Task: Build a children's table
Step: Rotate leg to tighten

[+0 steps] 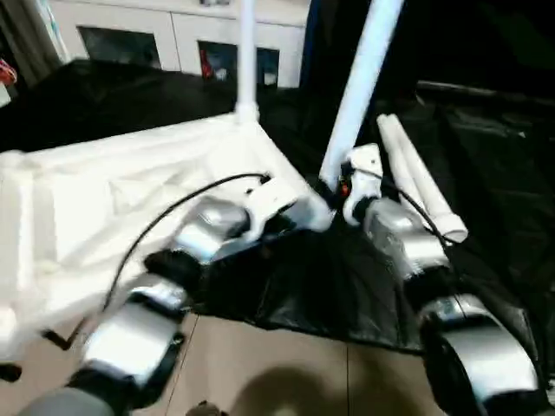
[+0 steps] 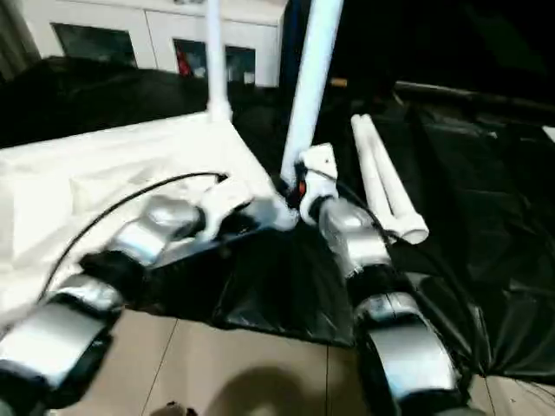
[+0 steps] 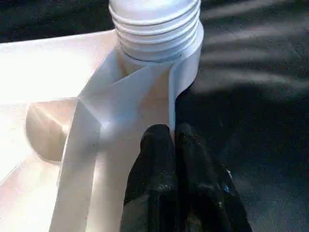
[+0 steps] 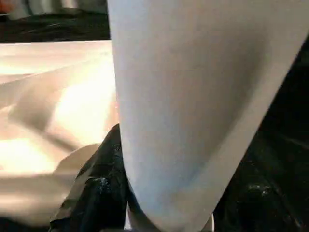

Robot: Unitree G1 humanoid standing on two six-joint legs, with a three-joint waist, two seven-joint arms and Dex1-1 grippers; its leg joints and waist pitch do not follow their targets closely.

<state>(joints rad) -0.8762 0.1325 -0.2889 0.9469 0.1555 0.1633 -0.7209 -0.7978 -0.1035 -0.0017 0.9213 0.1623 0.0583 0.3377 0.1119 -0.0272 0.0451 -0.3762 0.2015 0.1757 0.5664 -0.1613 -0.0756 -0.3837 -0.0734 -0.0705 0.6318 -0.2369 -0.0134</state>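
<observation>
black sheet (image 1: pixel 486 165) holds one tabletop (image 1: pixel 113 199), four legs (two upright).

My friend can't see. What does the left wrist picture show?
Two black fingers, pressed shut, touch the white table top at its corner socket. That socket is round and ribbed, dark sheet beside it.

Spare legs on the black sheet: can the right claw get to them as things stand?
Probably not right now. The right claw is closed around the leaning leg at the tabletop corner, so it would have to let go first. The two spare legs lie just beside that arm with nothing between them.
</observation>
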